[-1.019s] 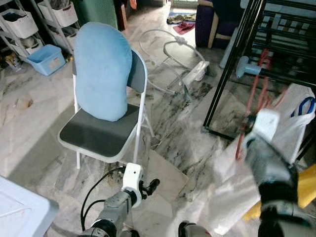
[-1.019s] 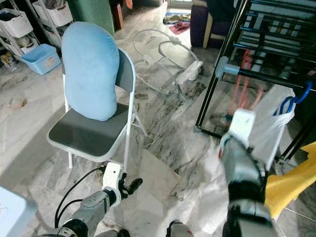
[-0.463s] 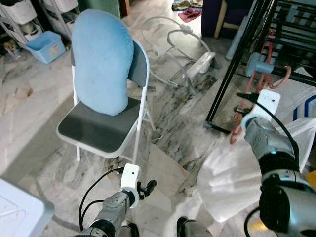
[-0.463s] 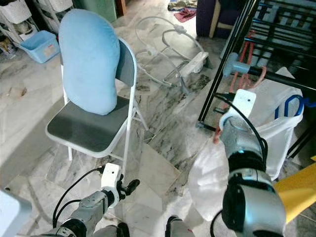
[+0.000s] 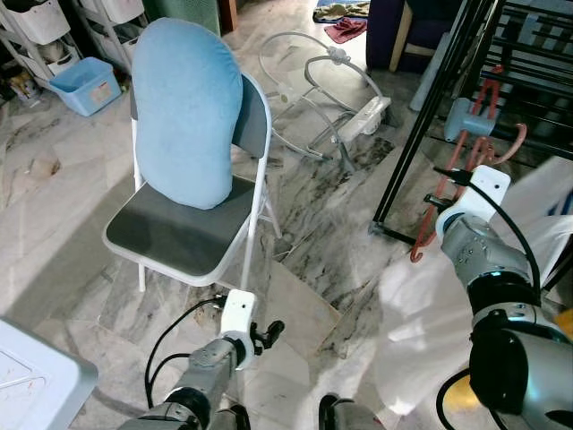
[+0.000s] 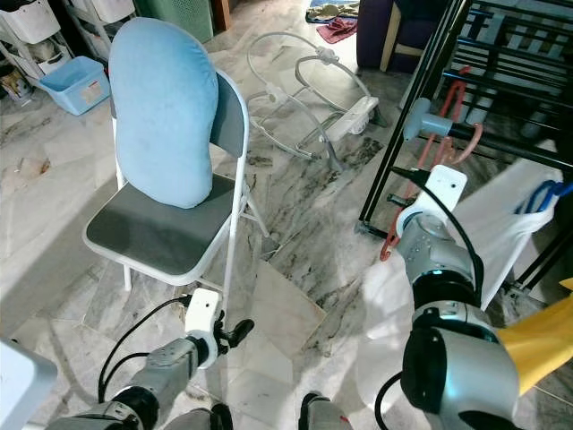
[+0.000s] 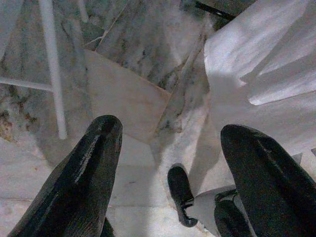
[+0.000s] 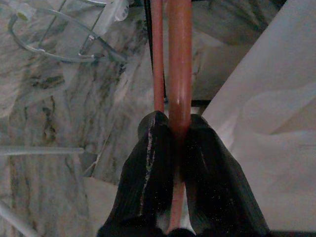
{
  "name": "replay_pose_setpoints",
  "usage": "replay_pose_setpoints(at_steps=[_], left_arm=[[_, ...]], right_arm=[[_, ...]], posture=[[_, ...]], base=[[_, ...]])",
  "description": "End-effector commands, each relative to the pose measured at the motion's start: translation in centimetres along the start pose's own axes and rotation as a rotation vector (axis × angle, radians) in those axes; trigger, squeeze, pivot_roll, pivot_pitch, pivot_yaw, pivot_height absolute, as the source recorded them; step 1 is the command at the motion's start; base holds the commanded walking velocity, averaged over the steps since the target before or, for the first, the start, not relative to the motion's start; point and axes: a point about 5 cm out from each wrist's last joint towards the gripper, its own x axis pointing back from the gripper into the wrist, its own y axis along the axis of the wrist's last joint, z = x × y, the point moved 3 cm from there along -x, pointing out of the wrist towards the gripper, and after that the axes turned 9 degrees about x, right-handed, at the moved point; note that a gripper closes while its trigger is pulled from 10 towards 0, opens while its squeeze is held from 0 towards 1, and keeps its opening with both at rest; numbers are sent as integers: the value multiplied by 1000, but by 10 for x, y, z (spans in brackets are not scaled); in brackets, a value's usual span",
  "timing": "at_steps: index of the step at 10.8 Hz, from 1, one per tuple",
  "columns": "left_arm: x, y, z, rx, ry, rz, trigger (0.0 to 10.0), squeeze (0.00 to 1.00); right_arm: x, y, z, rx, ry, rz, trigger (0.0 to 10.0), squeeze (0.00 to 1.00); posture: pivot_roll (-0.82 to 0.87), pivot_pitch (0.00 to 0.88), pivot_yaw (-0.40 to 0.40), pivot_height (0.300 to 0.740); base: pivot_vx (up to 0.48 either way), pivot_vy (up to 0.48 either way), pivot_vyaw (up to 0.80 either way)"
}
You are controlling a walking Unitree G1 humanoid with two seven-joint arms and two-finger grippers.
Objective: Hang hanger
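The red-orange plastic hanger point(image 8: 178, 74) looks smooth and glossy, with a pale sheen along its round bar. The right end effector point(image 8: 178, 148) grips it between matt black fingers point(image 8: 150, 163) of faintly grainy finish; the left end effector point(image 7: 168, 163) has the same dull black fingers point(image 7: 94, 163). The polished marble floor point(image 5: 340, 233) is veined grey and reflects light. The folding chair point(image 5: 183, 237) has a white painted metal frame and a matt grey padded seat, with a soft light-blue cloth cushion point(image 5: 185, 112) on it. The black metal drying rack point(image 6: 421, 90) has a satin finish. The thin white cloth garment point(image 5: 430, 331) looks matt and creased.
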Motion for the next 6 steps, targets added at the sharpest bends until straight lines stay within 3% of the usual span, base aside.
replay_pose_setpoints(at_steps=[1,3,6], left_arm=[[5,-3,11,-7,11,30,10000,0],[11,-9,22,-3,22,39,10000,0],[12,-24,16,4,25,69,10000,0]], right_arm=[[-1,-12,-6,-9,-31,54,10000,0],[-1,-26,-14,25,-70,86,10000,0],[0,-36,-19,63,-85,94,10000,0]], posture=[[-118,193,45,740],[-116,194,45,740],[-122,195,46,740]], base=[[0,0,0],[0,0,0],[0,0,0]])
